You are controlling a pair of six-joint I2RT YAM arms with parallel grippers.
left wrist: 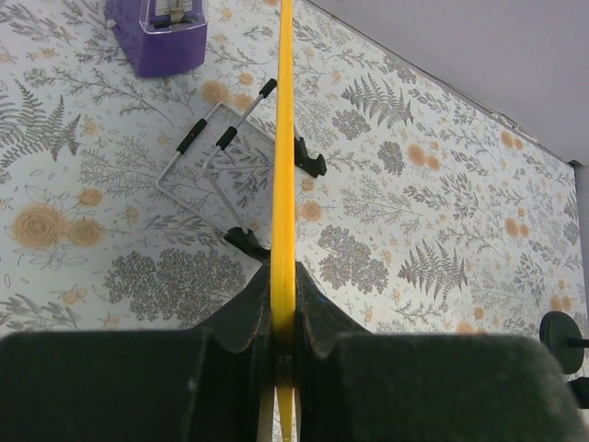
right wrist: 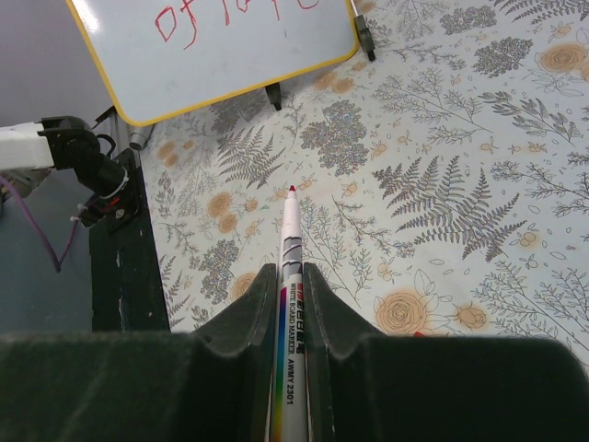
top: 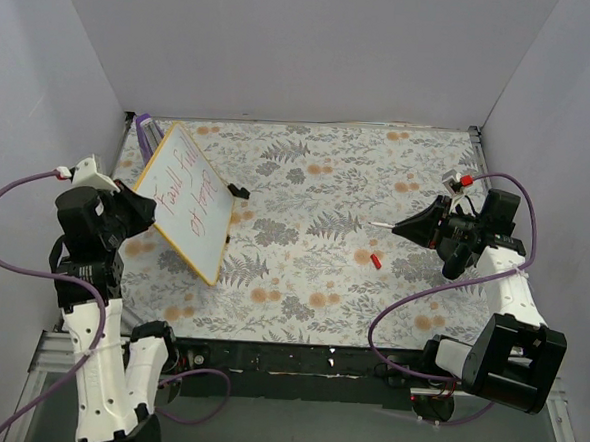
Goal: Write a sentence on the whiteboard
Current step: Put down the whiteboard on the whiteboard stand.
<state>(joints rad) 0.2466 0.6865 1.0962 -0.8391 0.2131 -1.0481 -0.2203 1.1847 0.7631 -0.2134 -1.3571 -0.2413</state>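
Observation:
The whiteboard (top: 190, 225), white with a yellow frame, is lifted and tilted at the left of the table. Its sentence (top: 181, 194) is red handwriting in two lines. My left gripper (top: 143, 210) is shut on the board's left edge. In the left wrist view the yellow frame (left wrist: 284, 138) runs edge-on between the closed fingers of the left gripper (left wrist: 283, 304). My right gripper (top: 417, 226) is shut on a white marker (right wrist: 291, 230) at mid-right. The red tip points toward the board and is well apart from it. The right wrist view shows the whiteboard (right wrist: 212, 64) ahead of the right gripper (right wrist: 292, 281).
A purple block (top: 144, 124) stands at the back left, also in the left wrist view (left wrist: 156, 32). A wire stand (left wrist: 216, 166) with black tips lies under the board. A small red cap (top: 375, 259) lies on the floral cloth. White walls enclose the table.

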